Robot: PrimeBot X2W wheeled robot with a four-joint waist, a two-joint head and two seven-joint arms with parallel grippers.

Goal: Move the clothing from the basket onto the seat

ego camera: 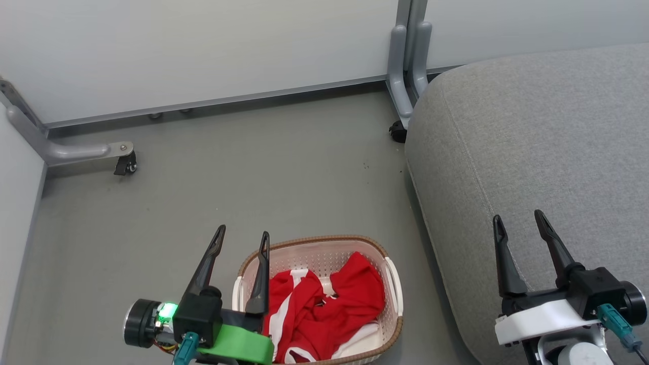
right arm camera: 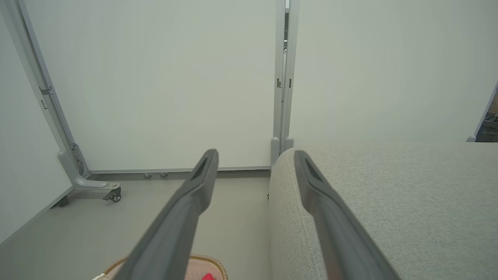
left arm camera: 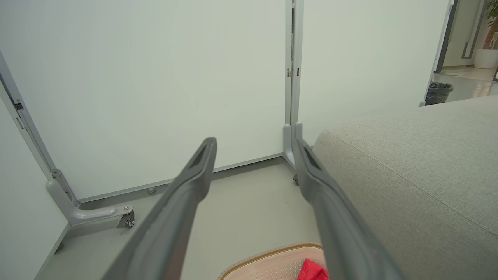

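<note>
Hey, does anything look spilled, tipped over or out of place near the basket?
Nothing stands out. The basket sits upright on the floor beside the seat, and the red clothing lies crumpled inside it, none spilled out.

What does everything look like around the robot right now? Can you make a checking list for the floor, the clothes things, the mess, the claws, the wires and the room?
Surface: grey floor.
Job's things: red and white clothing bunched inside the basket; grey seat to its right, nothing on the part in view.
Clutter: nothing seen.
Claws: left claw open, by the basket's left edge; right claw open, by the seat; both hold nothing.
Cables: teal plug at the right claw's base; thin wires under the left.
Surroundings: white partition panels on wheeled feet; a bin beyond the seat.
</note>
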